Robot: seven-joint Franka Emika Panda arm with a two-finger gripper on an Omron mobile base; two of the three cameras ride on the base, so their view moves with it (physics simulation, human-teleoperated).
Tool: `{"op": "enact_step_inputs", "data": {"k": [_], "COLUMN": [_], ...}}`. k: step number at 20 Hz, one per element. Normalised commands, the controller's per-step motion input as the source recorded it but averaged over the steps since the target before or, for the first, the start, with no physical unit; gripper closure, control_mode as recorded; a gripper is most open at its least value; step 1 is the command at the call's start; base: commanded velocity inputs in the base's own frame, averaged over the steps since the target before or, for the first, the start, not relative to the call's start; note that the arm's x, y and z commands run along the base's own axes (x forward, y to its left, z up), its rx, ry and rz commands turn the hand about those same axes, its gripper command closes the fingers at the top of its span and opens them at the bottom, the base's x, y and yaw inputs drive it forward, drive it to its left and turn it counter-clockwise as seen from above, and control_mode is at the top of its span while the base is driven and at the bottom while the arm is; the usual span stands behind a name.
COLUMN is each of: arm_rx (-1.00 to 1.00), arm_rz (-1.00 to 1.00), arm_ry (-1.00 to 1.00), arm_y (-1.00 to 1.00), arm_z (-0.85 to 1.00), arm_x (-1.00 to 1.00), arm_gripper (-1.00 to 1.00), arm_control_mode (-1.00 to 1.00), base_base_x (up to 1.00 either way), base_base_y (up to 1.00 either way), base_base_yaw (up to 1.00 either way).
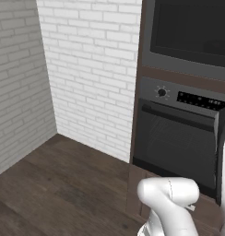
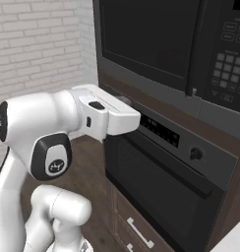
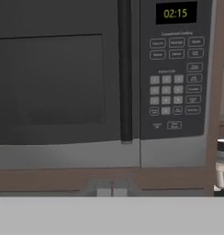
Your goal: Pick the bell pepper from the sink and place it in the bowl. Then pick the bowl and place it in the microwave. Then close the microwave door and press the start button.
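Hand view: gripper [image 3: 111, 188] clenched on nothing, sitting at 6 o'clock, facing the microwave [image 3: 104, 82]; microwave door [image 3: 58, 78] sitting flush, keypad [image 3: 174, 87] at 2 o'clock.

1. You see the microwave door [image 3: 54, 78] as smooth black with a dark, faintly glossy window and a matt grey lower edge.
2. Your control panel [image 3: 176, 73] looks like matt dark plastic with raised buttons.
3. The oven [image 1: 179, 138] below has a dark glassy door and a brushed grey, metal-like fascia.
4. The cabinet frame [image 3: 63, 179] reads as brown wood.
5. The wall [image 1: 91, 69] is rough white brick; the floor [image 1: 54, 189] is dark matt planks.
6. The arm [image 2: 38, 128] is glossy white plastic.
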Motion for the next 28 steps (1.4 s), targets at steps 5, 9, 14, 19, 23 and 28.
{"op": "enact_step_inputs", "data": {"k": [5, 9, 14, 19, 23, 28], "arm_rx": [0.0, 0.02, 0.02, 0.0, 0.0, 0.01], "arm_rz": [0.0, 0.0, 0.02, 0.03, 0.02, 0.02], "arm_ry": [0.0, -0.02, -0.01, 0.0, -0.01, 0.0], "arm_y": [-0.27, -0.44, -0.43, -0.27, -0.29, -0.37], "arm_z": [0.21, 0.15, 0.01, 0.0, 0.0, 0.0], "arm_x": [0.0, 0.0, 0.0, 0.01, 0.0, 0.0], "arm_gripper": [1.0, 1.0, 1.0, 1.0, 1.0, 1.0], "arm_control_mode": [-1.0, -1.0, -1.0, -1.0, -1.0, -1.0], "base_base_x": [0.0, 0.0, 0.0, 0.0, 0.0, 0.0], "base_base_y": [0.0, 0.0, 0.0, 0.0, 0.0, 0.0], "base_base_yaw": [0.0, 0.0, 0.0, 0.0, 0.0, 0.0]}}
